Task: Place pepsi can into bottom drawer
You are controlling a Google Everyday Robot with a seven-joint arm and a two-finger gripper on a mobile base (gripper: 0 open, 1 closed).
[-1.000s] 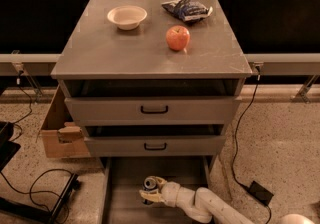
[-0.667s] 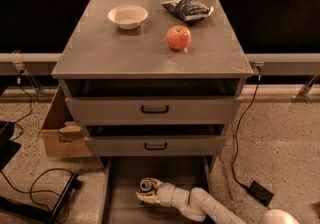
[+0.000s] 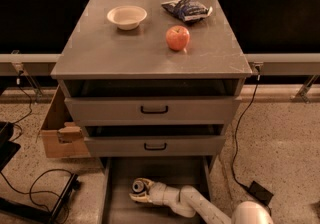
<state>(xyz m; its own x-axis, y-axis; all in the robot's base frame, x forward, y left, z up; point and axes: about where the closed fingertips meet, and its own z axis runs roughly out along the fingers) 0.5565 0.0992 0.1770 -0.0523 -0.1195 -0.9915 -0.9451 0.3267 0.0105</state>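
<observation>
Item: pepsi can (image 3: 138,186), standing upright with its silver top towards the camera, inside the bottom drawer (image 3: 167,169), left of centre on the grey floor. End effector (image 3: 141,191): low in the same drawer, its pale fingers closed around the can, one above and one below. Arm (image 3: 200,206): white, enters from the lower right corner and crosses the drawer's right half. Overhead: middle drawer (image 3: 190,145) and upper drawer (image 3: 200,110), each with a black handle and each pulled slightly out, so their fronts overhang the rear of the bottom drawer just above the can. Open room: bare drawer floor behind and to the right of the can; the left side wall is near the end effector. On the table (image 3: 115,55): white bowl (image 3: 127,17) rear left, blue-and-white snack bag (image 3: 186,9) rear right, red apple (image 3: 178,37) right of centre, all apart from one another and from the edges. Floor, left: open cardboard box (image 3: 57,138) against the cabinet, black cables (image 3: 35,180). Floor, right: a black cable (image 3: 239,133) running down to a small black block (image 3: 261,193).
</observation>
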